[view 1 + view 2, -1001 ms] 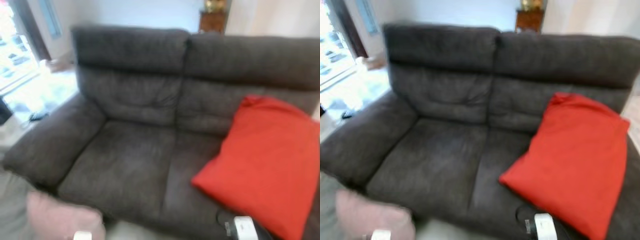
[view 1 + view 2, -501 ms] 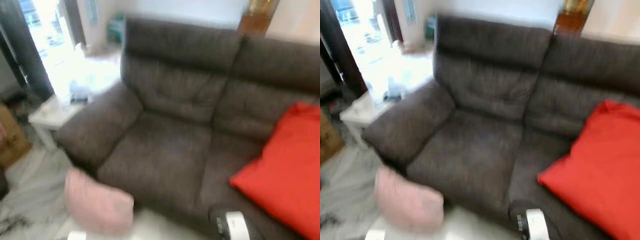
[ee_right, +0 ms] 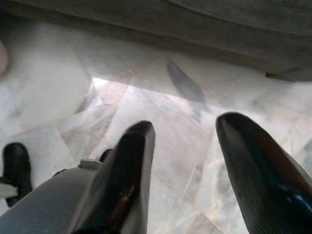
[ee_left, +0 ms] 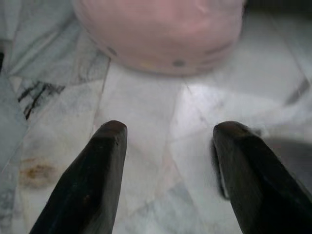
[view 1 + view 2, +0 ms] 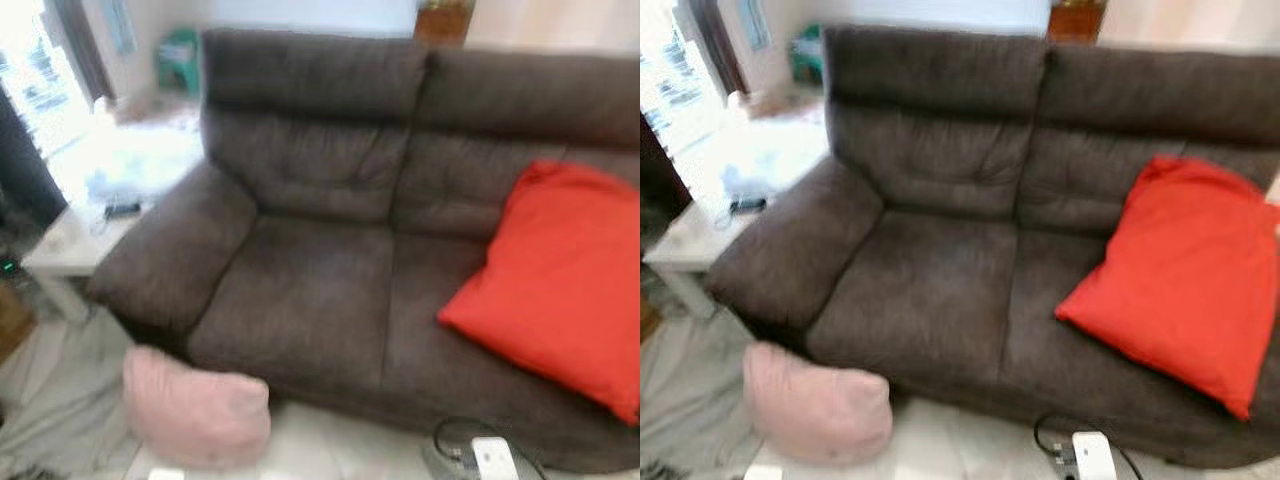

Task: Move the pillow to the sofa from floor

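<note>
Two pillows: you have a pink one and a red one in front of you.
Pink pillow (image 5: 197,408): it lies on the floor, at the foot of the sofa's front, below the armrest on your robot's left. In the left wrist view it shows as a soft pink mound (image 4: 158,31) just ahead of the fingers.
Red pillow (image 5: 1187,270): it leans tilted against the backrest on the right-hand seat.
Sofa (image 5: 330,290): dark brown, two seats. The left seat cushion is bare.
Floor (image 4: 146,122): pale marble tiles with grey veins.
Left gripper (image 4: 168,129): your left fingers are spread apart and grasp nothing. They hang above the floor, pointed at the pink pillow, with bare tile between the tips and the pillow.
Right gripper (image 3: 187,126): these fingers are spread too and are empty. They hang over the tiles near the sofa's base, which crosses the far edge of that wrist view.
Right arm: you can see a white and black part of it (image 5: 1092,458) at the lower edge of the head views, in front of the right seat.
Side table (image 5: 60,245): a small white table stands just beside the left armrest, with a small dark thing (image 5: 122,209) on top that is too blurred for you to name.
Backdrop: bright window light comes in at the far left, and a brown wooden piece (image 5: 442,20) stands behind the sofa's back.
</note>
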`<state>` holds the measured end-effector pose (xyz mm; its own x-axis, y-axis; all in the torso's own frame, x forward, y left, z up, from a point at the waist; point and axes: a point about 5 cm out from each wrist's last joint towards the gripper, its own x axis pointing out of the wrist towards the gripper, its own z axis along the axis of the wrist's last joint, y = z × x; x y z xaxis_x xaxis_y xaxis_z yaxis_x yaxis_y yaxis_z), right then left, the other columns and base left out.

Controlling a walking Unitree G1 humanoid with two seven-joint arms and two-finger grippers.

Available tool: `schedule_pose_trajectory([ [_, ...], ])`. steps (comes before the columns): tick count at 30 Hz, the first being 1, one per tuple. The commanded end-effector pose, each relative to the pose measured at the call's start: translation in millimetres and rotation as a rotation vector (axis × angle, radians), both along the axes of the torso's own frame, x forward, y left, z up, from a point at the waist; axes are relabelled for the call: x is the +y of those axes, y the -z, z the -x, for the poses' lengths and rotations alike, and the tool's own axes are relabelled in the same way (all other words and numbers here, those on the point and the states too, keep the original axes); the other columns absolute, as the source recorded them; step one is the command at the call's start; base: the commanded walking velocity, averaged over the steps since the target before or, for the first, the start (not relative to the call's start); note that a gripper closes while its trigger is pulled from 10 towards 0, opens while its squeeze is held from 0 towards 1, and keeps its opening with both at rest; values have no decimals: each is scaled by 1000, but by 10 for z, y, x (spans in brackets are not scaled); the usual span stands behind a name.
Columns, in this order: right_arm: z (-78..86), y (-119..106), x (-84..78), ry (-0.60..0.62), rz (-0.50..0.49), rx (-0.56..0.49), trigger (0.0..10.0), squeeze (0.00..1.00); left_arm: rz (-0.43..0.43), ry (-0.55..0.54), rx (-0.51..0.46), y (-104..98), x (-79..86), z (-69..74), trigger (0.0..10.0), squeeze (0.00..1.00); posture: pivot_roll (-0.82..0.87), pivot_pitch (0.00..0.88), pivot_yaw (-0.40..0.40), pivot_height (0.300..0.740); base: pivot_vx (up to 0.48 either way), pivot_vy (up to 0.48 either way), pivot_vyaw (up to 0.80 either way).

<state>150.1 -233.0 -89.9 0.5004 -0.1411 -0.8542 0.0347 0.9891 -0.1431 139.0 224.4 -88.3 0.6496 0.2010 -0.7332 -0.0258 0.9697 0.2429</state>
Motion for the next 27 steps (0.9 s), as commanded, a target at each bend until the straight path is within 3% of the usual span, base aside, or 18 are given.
schedule_pose_trajectory([
  [1, -82, -19, 61, -5, -15, -26, 10000, 0, -8, -19, 28, 27, 47, 96, 10000, 0, 42, 29, -33, 740, 0, 480, 0],
  [22, -75, -18, 49, 35, -26, -27, 10000, 0, -6, -6, -16, -10, 22, 12, 10000, 0, 39, 18, -30, 740, 0, 480, 0],
  [27, -75, -15, 58, 33, -31, -22, 10000, 0, -7, -1, -28, -19, 9, -6, 10000, 0, 39, 16, -30, 740, 0, 480, -633],
])
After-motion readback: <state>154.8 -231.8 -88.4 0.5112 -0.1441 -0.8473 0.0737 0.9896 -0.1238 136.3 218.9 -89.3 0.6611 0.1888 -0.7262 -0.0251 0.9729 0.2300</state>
